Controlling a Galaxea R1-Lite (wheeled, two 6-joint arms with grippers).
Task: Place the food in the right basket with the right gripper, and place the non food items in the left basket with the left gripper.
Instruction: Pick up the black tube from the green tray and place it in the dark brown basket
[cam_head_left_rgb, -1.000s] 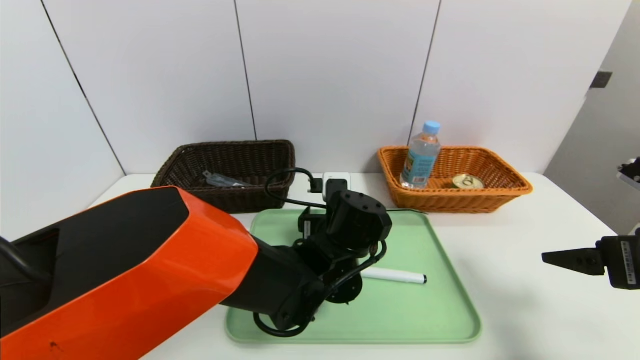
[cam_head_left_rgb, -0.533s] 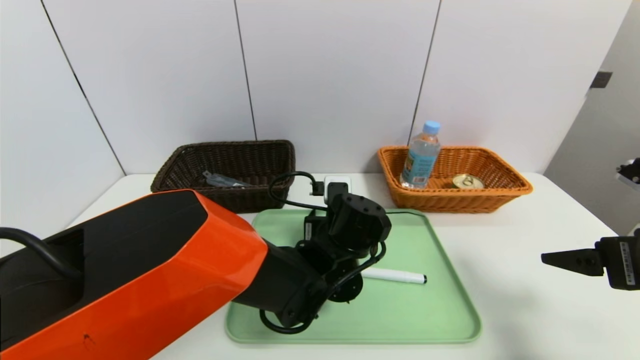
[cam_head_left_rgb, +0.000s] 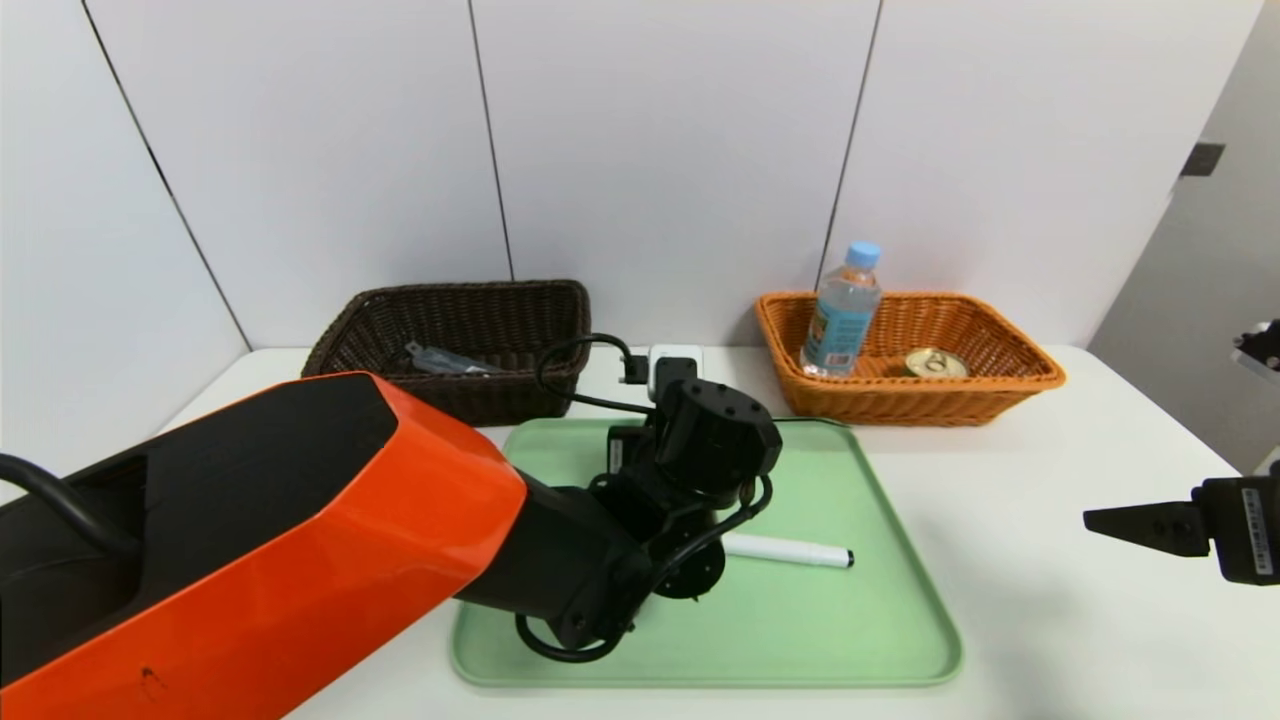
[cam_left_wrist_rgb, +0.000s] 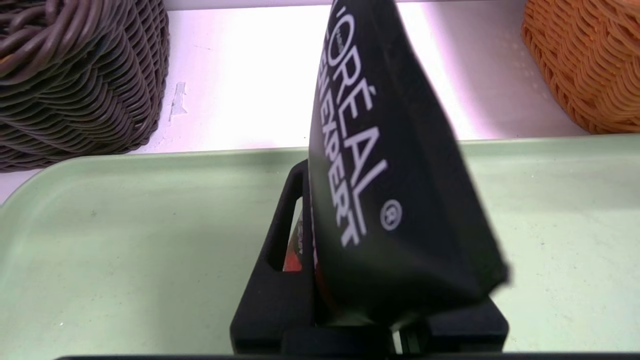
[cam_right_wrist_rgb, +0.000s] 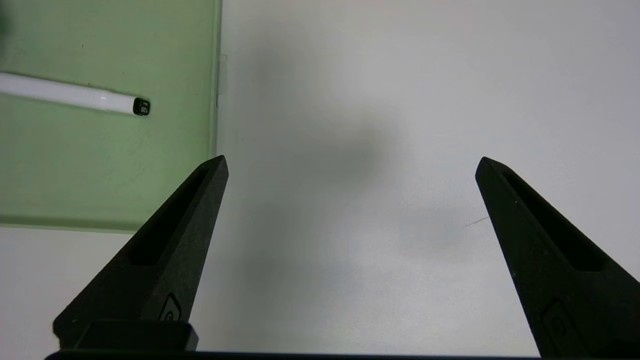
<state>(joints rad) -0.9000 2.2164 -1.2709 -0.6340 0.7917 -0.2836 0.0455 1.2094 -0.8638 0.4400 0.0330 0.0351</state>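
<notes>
A black soft L'Oréal tube (cam_left_wrist_rgb: 390, 175) stands upright over the pale green plastic tray (cam_head_left_rgb: 850, 640), pinched at its base. A white marker pen with black cap (cam_head_left_rgb: 790, 551) lies flat on the tray, cap pointing right.

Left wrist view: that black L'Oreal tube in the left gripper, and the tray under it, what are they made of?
Black tube: likely soft plastic, matte; its end flattens to a crimped seam. Green tray: apparently hard plastic, smooth, faintly scuffed, with a rounded moulded rim.

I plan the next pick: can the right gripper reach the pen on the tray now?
Probably yes. The right gripper is open over bare table beside the tray, and the pen lies uncovered, its near end free; the left arm covers only its far end.
</notes>
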